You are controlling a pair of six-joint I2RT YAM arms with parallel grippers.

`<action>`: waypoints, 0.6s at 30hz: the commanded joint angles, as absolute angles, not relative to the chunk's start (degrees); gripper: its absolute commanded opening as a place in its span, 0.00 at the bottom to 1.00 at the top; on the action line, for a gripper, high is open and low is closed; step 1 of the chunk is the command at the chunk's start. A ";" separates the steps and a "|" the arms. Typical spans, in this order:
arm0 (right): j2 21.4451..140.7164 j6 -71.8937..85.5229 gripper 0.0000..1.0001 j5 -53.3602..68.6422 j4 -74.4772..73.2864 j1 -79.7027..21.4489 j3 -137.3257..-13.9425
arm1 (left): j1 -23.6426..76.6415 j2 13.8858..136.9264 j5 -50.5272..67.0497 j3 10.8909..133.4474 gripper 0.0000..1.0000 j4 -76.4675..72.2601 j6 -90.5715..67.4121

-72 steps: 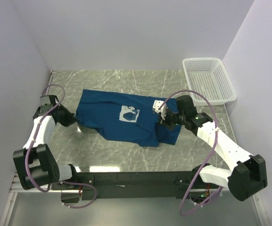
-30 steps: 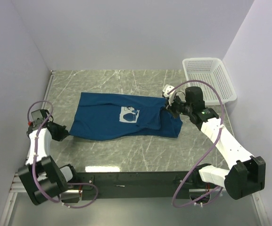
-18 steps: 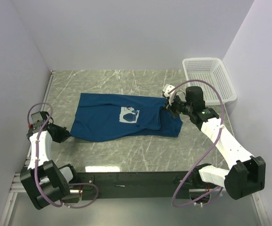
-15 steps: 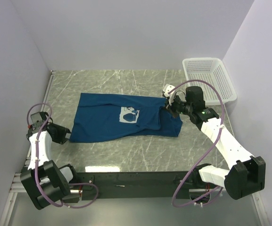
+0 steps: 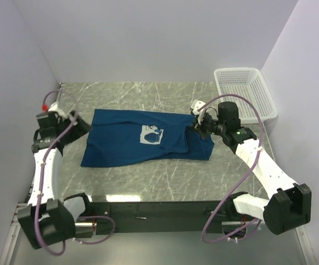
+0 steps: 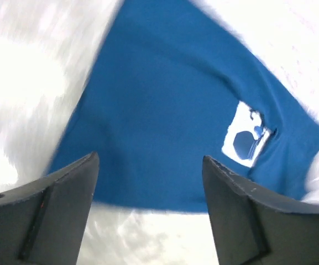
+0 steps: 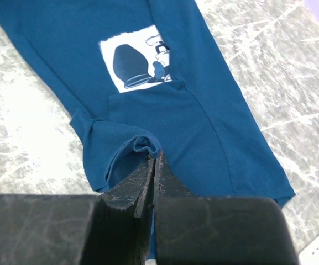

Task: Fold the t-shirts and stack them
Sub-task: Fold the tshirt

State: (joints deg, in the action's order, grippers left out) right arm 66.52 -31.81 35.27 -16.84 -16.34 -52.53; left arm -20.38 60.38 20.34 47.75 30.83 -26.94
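Royal-blue cotton t-shirt (image 5: 120, 143) with a pale square cartoon print lies rumpled, roughly oblong, mid grey marbled tabletop (image 5: 165, 179). Right hand (image 7: 152, 165) pinches a raised fabric ridge; left hand (image 6: 148, 210) hovers released, fingers spread.

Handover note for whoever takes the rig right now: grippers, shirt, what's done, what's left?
Left gripper: open, holding nothing, near the t-shirt's left end.
Right gripper: shut on a pinch of cloth at the shirt's right end.
T-shirt: on the table, print up, lying as a rumpled band; only one in view. Basket at far right.
Done: no tidy fold yet.
Left: fold it, then stack.
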 commanded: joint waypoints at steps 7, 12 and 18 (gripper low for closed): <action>64.69 -31.20 0.00 41.57 -14.24 -15.91 -53.96 | -9.59 66.85 7.72 43.87 0.70 8.19 14.57; 62.50 -31.29 0.00 41.57 -15.74 -15.91 -54.15 | -9.23 78.21 22.29 44.91 0.41 14.22 27.75; 59.33 -31.20 0.00 43.50 -14.86 -15.91 -52.03 | -8.96 83.75 32.76 54.66 0.82 26.18 38.31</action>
State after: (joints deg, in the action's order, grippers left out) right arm 61.43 -31.55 40.77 -17.08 -16.23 -52.34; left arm -9.10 83.40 23.11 47.62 21.32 28.69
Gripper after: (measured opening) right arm 0.010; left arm 0.750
